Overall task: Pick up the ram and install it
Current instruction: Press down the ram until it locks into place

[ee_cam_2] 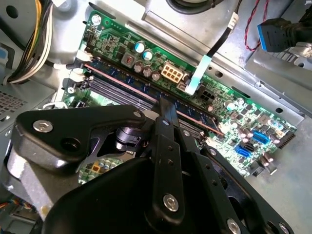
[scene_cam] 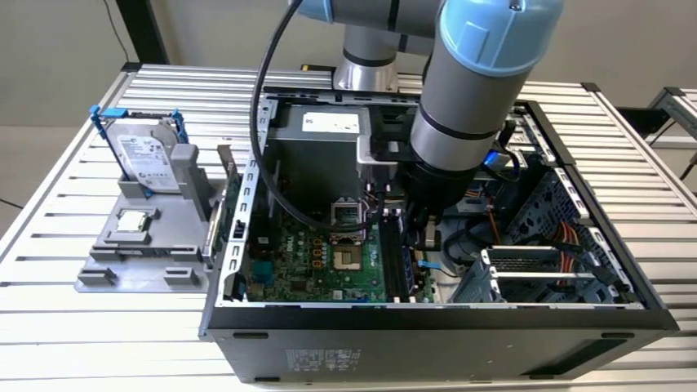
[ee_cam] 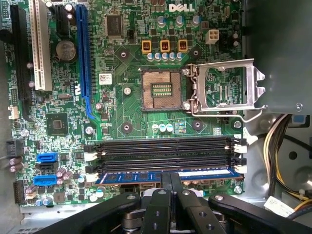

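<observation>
surface: slatted metal table (scene_cam: 65, 188) | on it: open computer case (scene_cam: 436, 327), grey holder tray (scene_cam: 142, 253)

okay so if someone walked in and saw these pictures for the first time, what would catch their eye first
First, the big grey and blue robot arm plunging into the open computer case on the slatted table. Inside, its gripper sits right at the ram, a blue stick lying in the slot nearest it on the green motherboard. On the exterior view's left, a silver hard drive stands in a grey holder.
</observation>
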Robot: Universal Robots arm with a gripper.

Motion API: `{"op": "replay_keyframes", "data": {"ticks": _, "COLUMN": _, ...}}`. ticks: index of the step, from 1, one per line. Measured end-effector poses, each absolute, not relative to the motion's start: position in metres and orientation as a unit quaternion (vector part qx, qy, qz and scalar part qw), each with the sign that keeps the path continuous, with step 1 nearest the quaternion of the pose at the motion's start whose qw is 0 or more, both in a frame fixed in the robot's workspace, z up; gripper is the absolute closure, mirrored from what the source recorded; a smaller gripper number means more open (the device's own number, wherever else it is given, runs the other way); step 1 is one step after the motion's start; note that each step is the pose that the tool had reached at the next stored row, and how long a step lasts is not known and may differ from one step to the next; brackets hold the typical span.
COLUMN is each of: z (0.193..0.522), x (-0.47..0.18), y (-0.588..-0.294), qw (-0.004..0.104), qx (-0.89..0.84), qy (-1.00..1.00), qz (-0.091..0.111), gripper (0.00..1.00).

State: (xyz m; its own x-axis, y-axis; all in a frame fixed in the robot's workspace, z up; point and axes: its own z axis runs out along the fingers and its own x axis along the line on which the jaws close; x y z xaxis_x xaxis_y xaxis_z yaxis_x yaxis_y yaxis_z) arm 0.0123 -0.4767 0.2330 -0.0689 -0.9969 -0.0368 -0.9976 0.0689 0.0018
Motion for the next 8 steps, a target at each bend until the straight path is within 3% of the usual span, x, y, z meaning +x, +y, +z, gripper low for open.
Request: {"op": "replay_keyframes", "data": {"ticks": 8, "z": 0.219, "x": 0.012, "y": -0.477, "qw": 0.012, "qx": -0.682, "qy": 0.731, "qz": 0.013, "gripper": 1.00}}
